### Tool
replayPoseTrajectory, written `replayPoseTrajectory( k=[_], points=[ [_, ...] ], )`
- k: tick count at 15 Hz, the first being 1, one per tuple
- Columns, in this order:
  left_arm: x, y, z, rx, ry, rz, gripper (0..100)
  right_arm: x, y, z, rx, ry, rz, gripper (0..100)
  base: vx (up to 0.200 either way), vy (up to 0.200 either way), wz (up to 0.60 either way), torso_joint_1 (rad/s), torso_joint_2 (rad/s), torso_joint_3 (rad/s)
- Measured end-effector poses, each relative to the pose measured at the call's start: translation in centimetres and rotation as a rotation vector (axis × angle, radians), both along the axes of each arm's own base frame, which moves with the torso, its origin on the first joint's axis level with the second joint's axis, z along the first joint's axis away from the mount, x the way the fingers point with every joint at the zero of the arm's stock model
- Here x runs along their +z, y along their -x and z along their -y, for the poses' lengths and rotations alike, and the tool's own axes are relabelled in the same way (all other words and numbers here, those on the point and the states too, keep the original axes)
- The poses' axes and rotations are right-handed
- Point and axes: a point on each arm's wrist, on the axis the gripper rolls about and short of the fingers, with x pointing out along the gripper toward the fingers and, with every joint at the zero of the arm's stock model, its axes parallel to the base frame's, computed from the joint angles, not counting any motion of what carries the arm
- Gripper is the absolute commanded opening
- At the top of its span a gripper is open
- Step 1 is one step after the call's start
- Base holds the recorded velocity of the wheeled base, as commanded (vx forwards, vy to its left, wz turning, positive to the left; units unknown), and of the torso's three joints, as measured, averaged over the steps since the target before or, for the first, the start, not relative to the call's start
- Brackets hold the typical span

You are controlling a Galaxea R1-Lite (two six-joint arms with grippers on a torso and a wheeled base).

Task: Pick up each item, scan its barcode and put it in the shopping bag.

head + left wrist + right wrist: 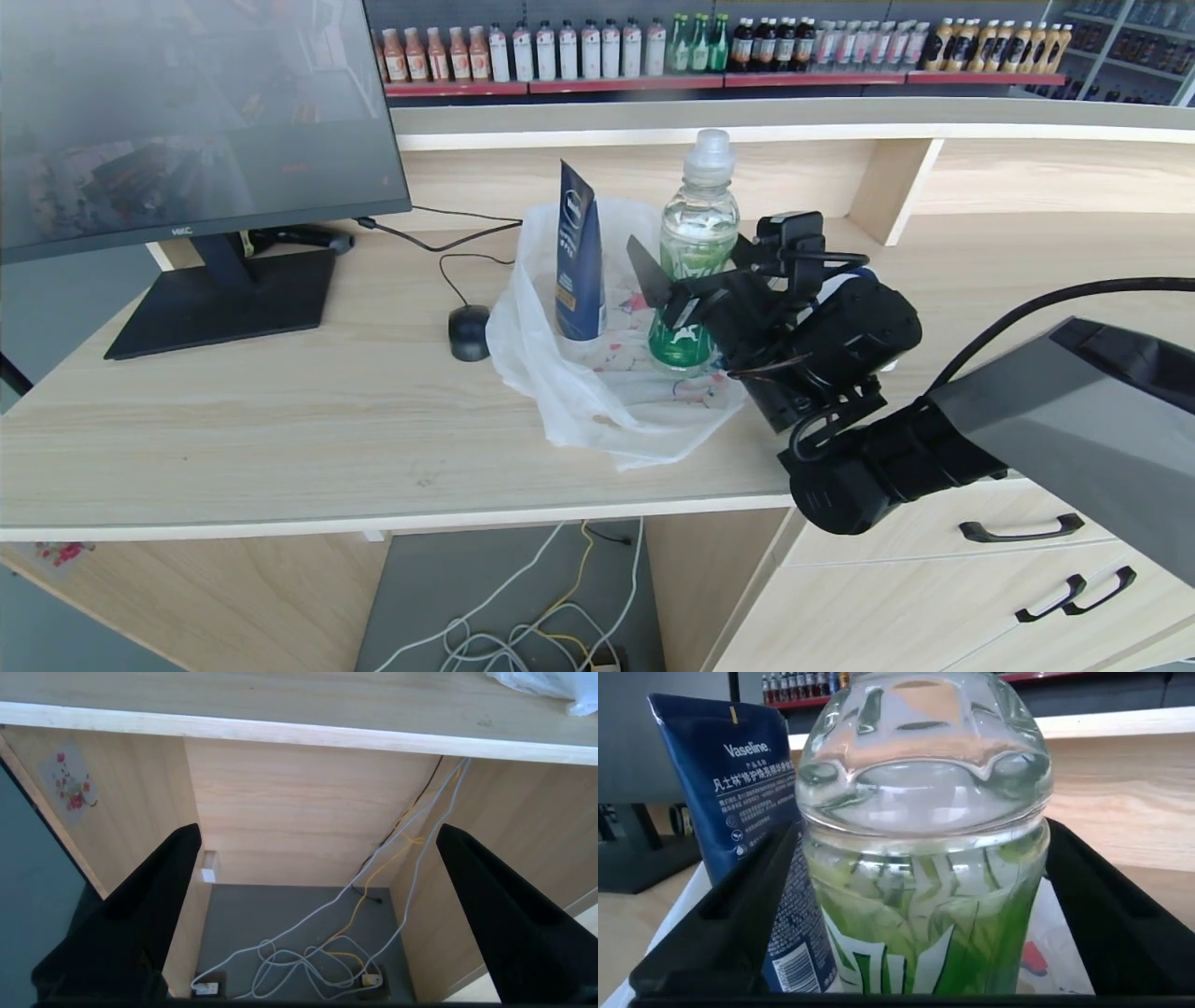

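Bottle (698,224) stands on the shopping bag (597,401). Right fingers (651,271) straddle it, unclenched (left fingers (159,905) released too).

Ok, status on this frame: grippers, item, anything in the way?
Left gripper open, off the counter's front edge. Right gripper around clear plastic bottle with green label, upright on white plastic bag. Dark blue tube stands close beside it.

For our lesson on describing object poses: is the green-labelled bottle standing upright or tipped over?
Upright. The bottle stands with its cap on top and its base resting on the white bag.
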Motion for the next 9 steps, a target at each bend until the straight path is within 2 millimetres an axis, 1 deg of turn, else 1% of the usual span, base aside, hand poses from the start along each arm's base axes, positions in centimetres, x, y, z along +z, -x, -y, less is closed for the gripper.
replayPoseTrajectory(
  k=[3, 5, 6, 9],
  points=[
    [0.0, 0.0, 0.0, 0.0, 0.0, 0.0, 100, 0.1, 0.5, 0.3, 0.0, 0.006, -0.011, 100, 0.0, 0.0, 0.0, 0.0, 0.0, 0.0],
    [0.0, 0.0, 0.0, 0.0, 0.0, 0.0, 100, 0.6, 1.4, 0.8, -0.002, 0.01, -0.017, 100, 0.0, 0.0, 0.0, 0.0, 0.0, 0.0],
    [0.0, 0.0, 0.0, 0.0, 0.0, 0.0, 100, 1.0, 2.0, 1.2, -0.004, 0.01, -0.019, 100, 0.0, 0.0, 0.0, 0.0, 0.0, 0.0],
    [0.0, 0.0, 0.0, 0.0, 0.0, 0.0, 100, 2.4, 4.6, 2.9, -0.008, 0.014, -0.024, 100, 0.0, 0.0, 0.0, 0.0, 0.0, 0.0]
  ],
)
